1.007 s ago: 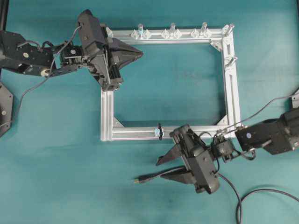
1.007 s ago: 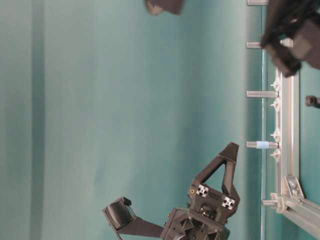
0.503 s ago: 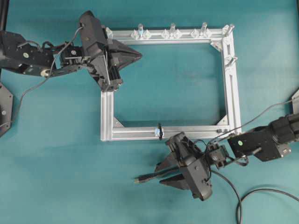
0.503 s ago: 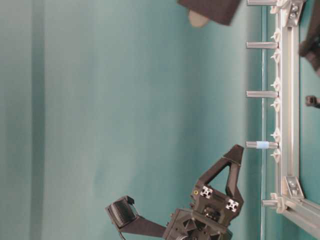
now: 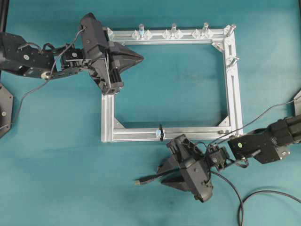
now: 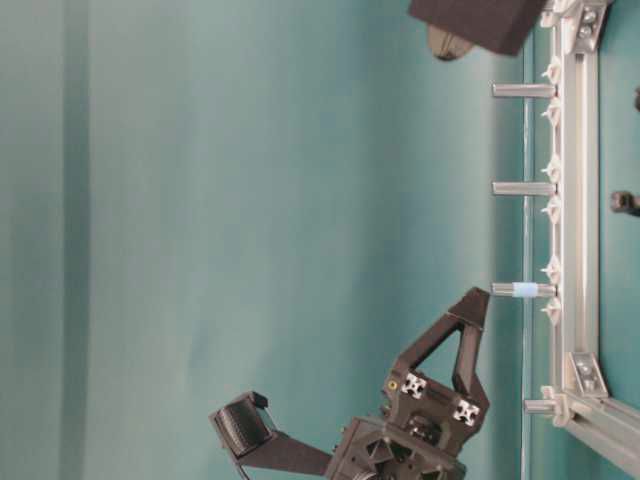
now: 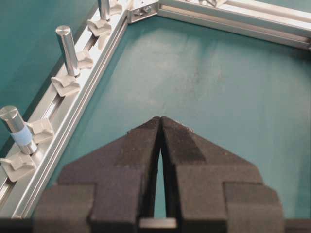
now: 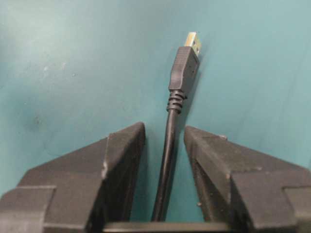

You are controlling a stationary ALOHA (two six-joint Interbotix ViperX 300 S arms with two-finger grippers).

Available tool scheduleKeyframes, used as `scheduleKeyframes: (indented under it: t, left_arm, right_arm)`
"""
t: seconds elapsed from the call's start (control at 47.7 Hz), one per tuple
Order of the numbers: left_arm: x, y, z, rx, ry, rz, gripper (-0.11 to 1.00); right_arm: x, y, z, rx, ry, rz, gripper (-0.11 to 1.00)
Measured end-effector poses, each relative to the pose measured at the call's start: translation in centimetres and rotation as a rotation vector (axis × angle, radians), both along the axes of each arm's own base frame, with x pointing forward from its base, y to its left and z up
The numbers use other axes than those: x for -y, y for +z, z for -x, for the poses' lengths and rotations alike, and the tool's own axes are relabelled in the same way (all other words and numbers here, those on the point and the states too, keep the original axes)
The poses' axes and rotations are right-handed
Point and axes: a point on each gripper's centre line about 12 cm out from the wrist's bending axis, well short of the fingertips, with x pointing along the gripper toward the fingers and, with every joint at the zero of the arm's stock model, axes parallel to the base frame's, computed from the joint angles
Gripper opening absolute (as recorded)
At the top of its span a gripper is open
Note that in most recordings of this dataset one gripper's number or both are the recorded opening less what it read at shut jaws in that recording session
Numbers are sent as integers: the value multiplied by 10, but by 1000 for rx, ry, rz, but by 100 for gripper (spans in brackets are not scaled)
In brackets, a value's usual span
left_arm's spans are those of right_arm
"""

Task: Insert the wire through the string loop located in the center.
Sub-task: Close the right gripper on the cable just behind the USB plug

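The right pincer (image 5: 165,175) straddles the wire (image 8: 170,136) on the teal tabletop (image 5: 56,160), jaws open; the string loop (image 5: 161,132) sits on the frame (image 5: 107,117) nearby. The left pincer (image 5: 140,57) hovers closed, empty.

Overhead, sideways table-level, two wrist close-ups

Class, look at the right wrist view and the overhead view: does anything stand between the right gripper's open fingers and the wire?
Nothing visible does. The right gripper is open, its fingers either side of the wire, which lies on bare teal table.
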Motion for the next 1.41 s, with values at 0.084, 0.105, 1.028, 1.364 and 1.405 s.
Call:
scheduleKeyframes:
  t: [0.084, 0.105, 1.028, 1.364, 1.405]
  left_arm:
    - [0, 0, 0, 0, 0, 0, 0]
    - [0, 0, 0, 0, -1, -1, 0]
    - [3, 0, 0, -2, -9, -1, 0]
    - [3, -1, 0, -3, -9, 1, 0]
    - [4, -1, 0, -3, -10, 0, 0]
  right_arm:
    - [0, -1, 0, -7, 0, 3, 37]
    - [0, -1, 1, -11, 0, 6, 32]
    - [-1, -2, 3, -55, 3, 27, 7]
    - [4, 30, 8, -47, -7, 34, 7]
    - [4, 35, 9, -39, -7, 32, 7]
